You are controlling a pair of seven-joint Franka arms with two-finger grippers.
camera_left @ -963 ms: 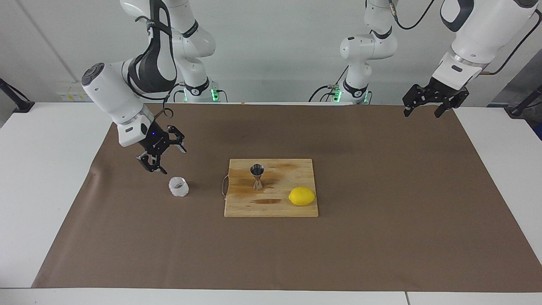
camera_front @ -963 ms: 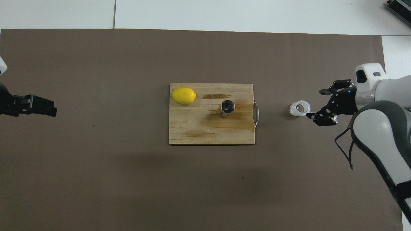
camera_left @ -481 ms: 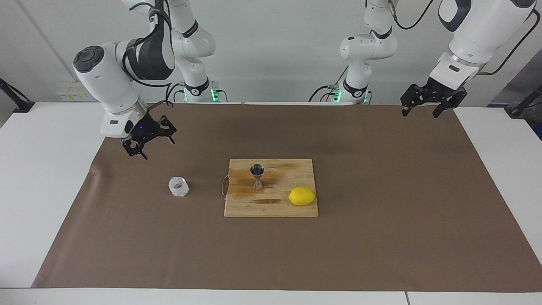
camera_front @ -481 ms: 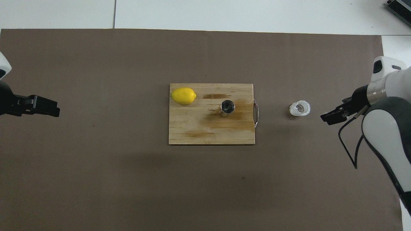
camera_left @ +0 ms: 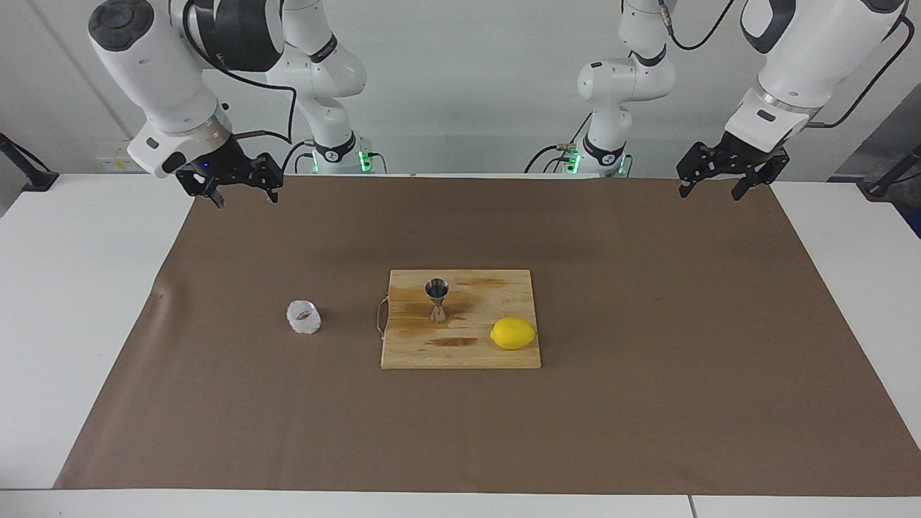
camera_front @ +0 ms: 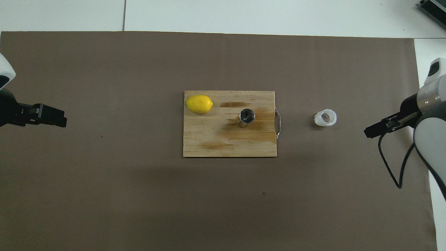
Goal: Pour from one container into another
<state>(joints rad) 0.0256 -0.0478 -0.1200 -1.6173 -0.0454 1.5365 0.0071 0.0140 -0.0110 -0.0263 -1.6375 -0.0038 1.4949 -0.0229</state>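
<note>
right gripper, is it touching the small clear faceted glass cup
Apart. The facing view shows the right gripper raised over the brown mat's edge, with bare mat between it and the small clear faceted glass cup.

The small hourglass-shaped steel jigger (camera_left: 437, 298) stands upright on the rectangular wooden cutting board (camera_left: 460, 352). The oval yellow lemon (camera_left: 513, 333) lies on the same board, farther from the robots and toward the left arm's end. The squat faceted clear glass cup (camera_left: 303, 317) stands on the brown paper mat (camera_left: 647, 374), beside the board, toward the right arm's end.

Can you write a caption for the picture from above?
Glass cup beside board holding jigger and lemon.
</note>
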